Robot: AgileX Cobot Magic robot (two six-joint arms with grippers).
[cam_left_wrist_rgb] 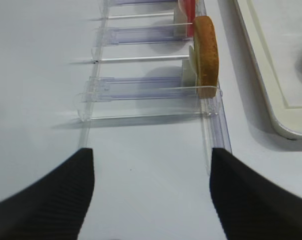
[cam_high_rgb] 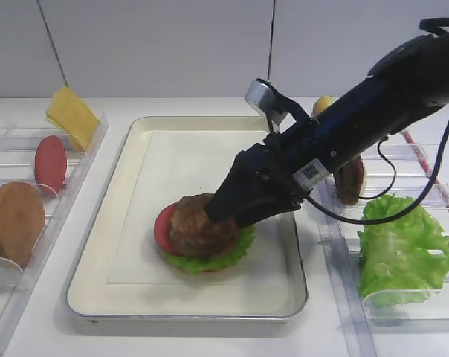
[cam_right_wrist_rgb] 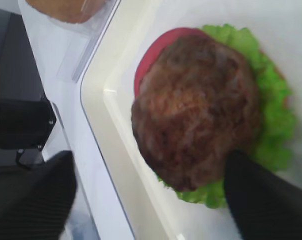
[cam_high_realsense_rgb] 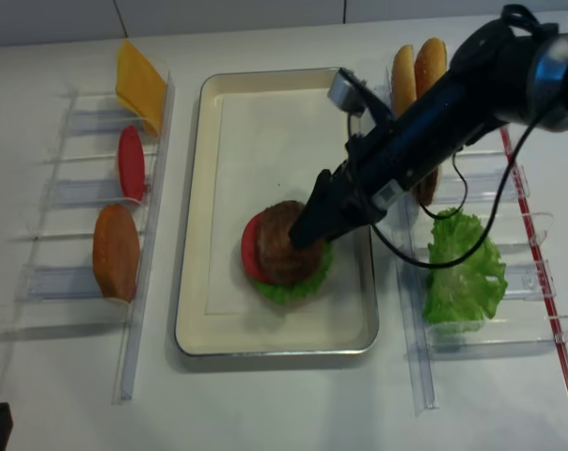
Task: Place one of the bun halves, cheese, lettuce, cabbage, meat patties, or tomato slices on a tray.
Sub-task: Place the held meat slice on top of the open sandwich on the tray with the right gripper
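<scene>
The cream tray [cam_high_rgb: 195, 156] holds a stack: a bun half at the bottom, then lettuce, a red tomato slice [cam_high_rgb: 163, 227] over it, and a dark meat patty [cam_high_rgb: 198, 223] lying on top. My right gripper [cam_high_rgb: 224, 216] reaches down at the stack's right side. In the right wrist view the gripper [cam_right_wrist_rgb: 151, 160] is open, its fingers [cam_right_wrist_rgb: 261, 200] wide apart on either side of the patty [cam_right_wrist_rgb: 196, 105], the right one close by its edge. My left gripper [cam_left_wrist_rgb: 151, 152] is open over bare table beside the left rack, with nothing between its fingers.
The left rack holds the cheese [cam_high_rgb: 70, 115], a tomato slice [cam_high_rgb: 50, 163] and a brown bun half [cam_high_rgb: 13, 222]. The right rack holds bun halves [cam_high_realsense_rgb: 416, 70], another patty [cam_high_rgb: 351, 181] and a big lettuce leaf [cam_high_rgb: 399, 249]. My right arm crosses the tray's right rim.
</scene>
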